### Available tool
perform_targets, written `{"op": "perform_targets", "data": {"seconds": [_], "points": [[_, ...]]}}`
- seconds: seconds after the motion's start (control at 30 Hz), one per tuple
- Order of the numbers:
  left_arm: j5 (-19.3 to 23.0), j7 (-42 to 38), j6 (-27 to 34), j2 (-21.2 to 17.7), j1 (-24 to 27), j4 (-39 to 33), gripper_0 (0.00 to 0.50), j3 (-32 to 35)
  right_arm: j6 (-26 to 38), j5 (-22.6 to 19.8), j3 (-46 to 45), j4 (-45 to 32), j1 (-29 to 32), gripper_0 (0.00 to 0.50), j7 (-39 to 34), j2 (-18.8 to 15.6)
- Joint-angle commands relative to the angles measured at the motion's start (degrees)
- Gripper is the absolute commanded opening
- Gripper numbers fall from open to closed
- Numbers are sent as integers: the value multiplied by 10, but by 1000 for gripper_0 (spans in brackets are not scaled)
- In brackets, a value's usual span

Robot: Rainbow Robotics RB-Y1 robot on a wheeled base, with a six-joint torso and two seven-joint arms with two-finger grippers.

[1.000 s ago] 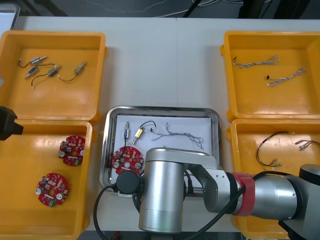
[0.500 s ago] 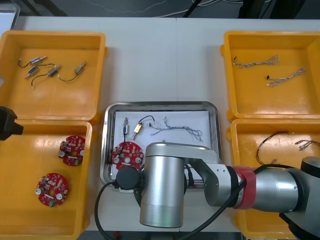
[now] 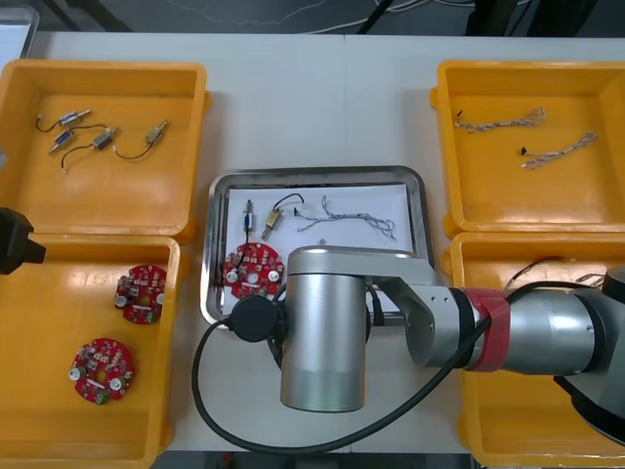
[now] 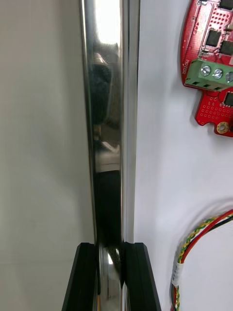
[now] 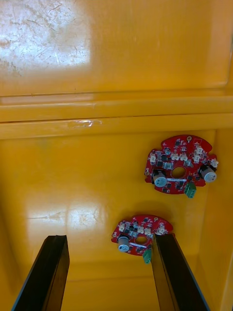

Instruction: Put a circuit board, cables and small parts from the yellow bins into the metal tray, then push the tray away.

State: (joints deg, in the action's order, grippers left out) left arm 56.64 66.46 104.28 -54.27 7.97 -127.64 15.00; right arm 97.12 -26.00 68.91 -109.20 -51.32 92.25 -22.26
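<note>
Your robot: silver arm, black fittings.
Your right arm (image 3: pixel 322 337) is a fat brushed-silver cylinder, joined to a second silver tube by a red ring (image 3: pixel 485 332). A round black cap (image 3: pixel 257 319) is on its side, and a black cable (image 3: pixel 193 383) loops out from there. Your right gripper (image 4: pixel 111 245) has two flat, square-ended black fingers (image 4: pixel 85 277). Your left gripper (image 5: pixel 109 238) has longer black fingers (image 5: pixel 53 272) with slanted edges. Of your left arm (image 3: pixel 15 241) you see a black block.
</note>
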Motion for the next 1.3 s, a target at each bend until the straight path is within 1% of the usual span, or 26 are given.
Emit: {"op": "perform_targets", "data": {"seconds": [0.03,0.4,0.5,0.87,1.13,1.3], "points": [[1,14,-5,-20,-12,-17,500,15,-9,-4,5,-20,-41,0,6,-19],[1,14,-5,-20,-12,-17,500,15,-21,-8,4,-14,-79,0,9,-38],[1,14,-5,-20,-12,-17,500,15,-31,-15,4,8,-94,0,11,-37],[1,14,-5,-20,-12,-17,500,15,-60,-15,4,61,-126,0,19,-35],[1,14,-5,-20,-12,-17,500,15,-88,-15,4,115,-150,0,30,-34],[1,14,-5,-20,-12,-17,500,15,-135,-16,4,155,-159,0,39,-34]]}}
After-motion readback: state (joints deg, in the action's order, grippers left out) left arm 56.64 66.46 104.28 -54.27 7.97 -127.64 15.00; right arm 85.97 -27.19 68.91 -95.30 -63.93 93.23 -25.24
